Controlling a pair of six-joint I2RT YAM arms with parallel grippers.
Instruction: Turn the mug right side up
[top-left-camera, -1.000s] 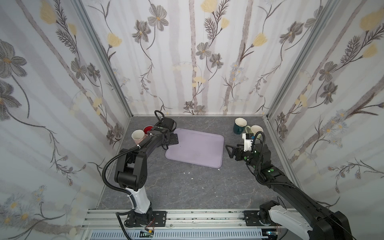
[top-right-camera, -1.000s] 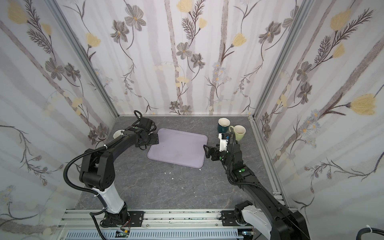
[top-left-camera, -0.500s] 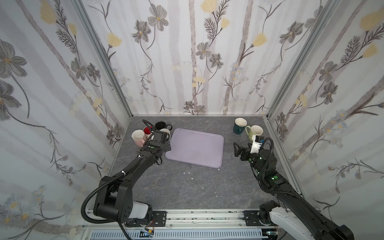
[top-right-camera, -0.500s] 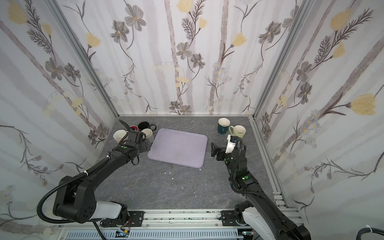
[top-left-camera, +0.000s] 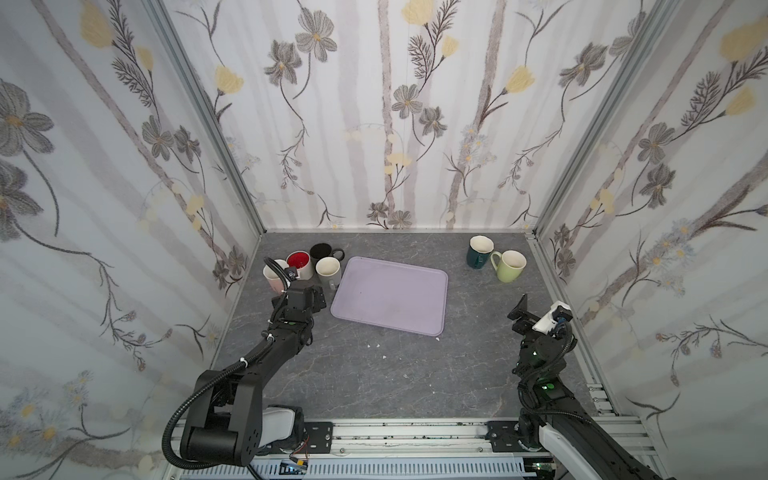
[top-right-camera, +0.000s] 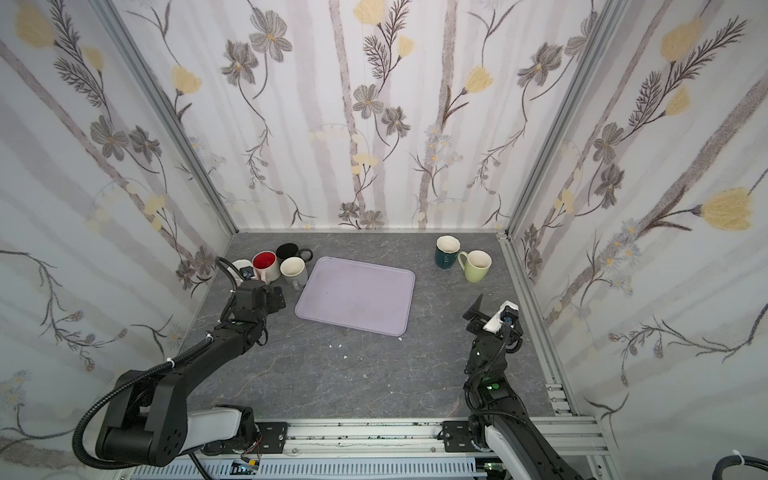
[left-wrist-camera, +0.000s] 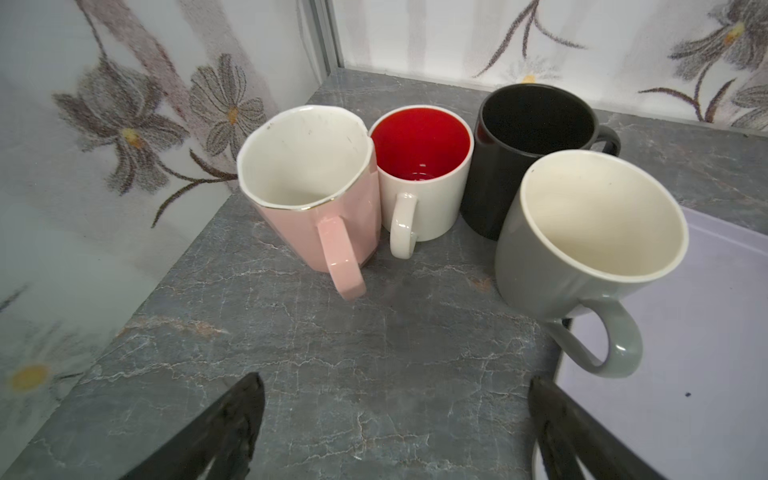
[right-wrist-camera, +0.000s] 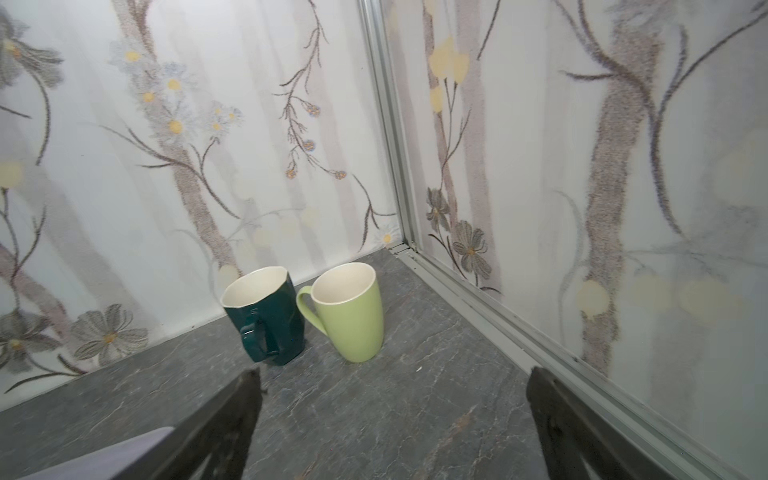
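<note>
Every mug in view stands with its mouth up. At the back left, a pink mug, a white mug with a red inside, a black mug and a grey mug huddle together. A dark teal mug and a light green mug stand side by side at the back right. My left gripper is open and empty, a short way in front of the left cluster. My right gripper is open and empty, well in front of the light green mug.
A lilac tray lies flat between the two groups, its edge touching the grey mug's handle side. Flowered walls close in the left, back and right, with a metal rail along the right wall. Small white crumbs lie on the grey floor.
The left gripper has drawn back from over the left mugs towards the front, uncovering them. The right gripper has pulled away to the right and nearer the front.
</note>
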